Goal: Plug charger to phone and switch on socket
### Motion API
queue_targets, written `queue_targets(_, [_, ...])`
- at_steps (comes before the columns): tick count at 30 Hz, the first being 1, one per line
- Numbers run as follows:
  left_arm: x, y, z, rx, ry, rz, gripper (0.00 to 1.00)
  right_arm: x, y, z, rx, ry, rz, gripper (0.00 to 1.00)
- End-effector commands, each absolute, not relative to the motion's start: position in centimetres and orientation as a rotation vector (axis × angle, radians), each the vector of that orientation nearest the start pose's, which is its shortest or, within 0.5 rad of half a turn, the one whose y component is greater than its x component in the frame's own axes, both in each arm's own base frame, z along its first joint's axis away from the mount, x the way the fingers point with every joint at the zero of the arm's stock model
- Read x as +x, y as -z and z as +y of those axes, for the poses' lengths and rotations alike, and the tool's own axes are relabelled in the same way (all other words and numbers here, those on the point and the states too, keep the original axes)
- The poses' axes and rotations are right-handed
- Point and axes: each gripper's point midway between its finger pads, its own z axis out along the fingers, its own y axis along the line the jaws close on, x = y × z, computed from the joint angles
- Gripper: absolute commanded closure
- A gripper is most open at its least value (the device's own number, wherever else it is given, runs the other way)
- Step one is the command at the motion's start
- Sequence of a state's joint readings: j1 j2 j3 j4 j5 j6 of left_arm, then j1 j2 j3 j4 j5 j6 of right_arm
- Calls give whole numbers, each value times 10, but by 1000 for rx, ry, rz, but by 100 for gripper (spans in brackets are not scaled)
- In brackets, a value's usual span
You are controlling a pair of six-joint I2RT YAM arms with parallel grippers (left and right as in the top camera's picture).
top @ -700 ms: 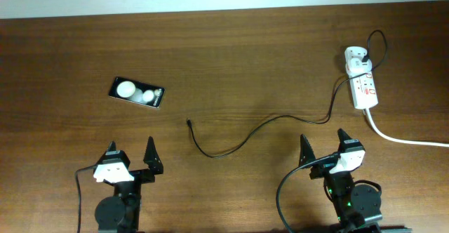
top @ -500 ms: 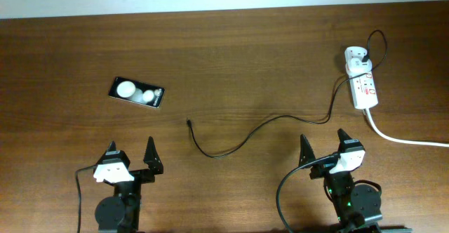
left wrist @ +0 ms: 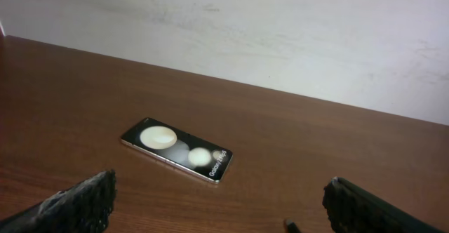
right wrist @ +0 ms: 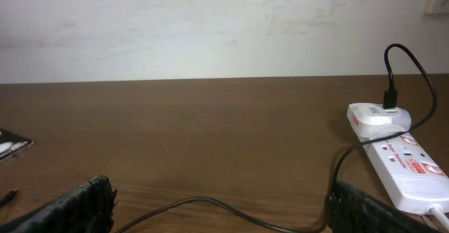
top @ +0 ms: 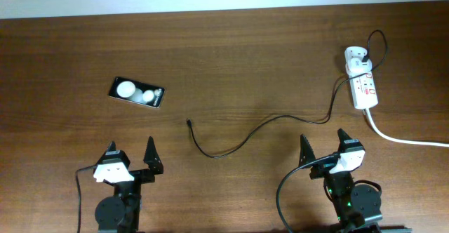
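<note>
The phone (top: 137,92) is a black glossy slab with two white light spots, lying flat at the left of the table; it also shows in the left wrist view (left wrist: 177,149). The charger cable (top: 245,136) is thin and black, its free plug tip (top: 189,123) lying mid-table, its other end in a white adapter (top: 356,56) on the socket (top: 365,87), a white power strip at the far right, also in the right wrist view (right wrist: 403,164). My left gripper (top: 131,153) is open and empty, near the front edge below the phone. My right gripper (top: 323,143) is open and empty, in front of the cable.
A thick white cord (top: 407,139) runs from the strip off the right edge. A pale wall (right wrist: 210,22) borders the far side of the brown wooden table (top: 245,57).
</note>
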State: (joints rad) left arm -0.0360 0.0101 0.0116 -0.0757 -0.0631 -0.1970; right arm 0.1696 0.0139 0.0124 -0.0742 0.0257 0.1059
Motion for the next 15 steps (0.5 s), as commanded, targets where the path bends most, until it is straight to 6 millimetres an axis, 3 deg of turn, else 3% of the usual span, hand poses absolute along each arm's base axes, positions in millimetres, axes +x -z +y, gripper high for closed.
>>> queue_targets(1, [246, -157, 3, -168, 108, 1640, 1, 243, -156, 36, -23, -190, 1652, 1])
queue_targets(9, [246, -158, 5, -174, 101, 1636, 1, 243, -156, 36, -23, -190, 1652, 2])
queue_targets(13, [243, -164, -35, -2, 298, 1630, 1, 243, -156, 36, -23, -190, 1652, 1])
queue_targets(15, [239, -187, -36, -22, 333, 1614, 1, 243, -156, 36, -23, -190, 1652, 1])
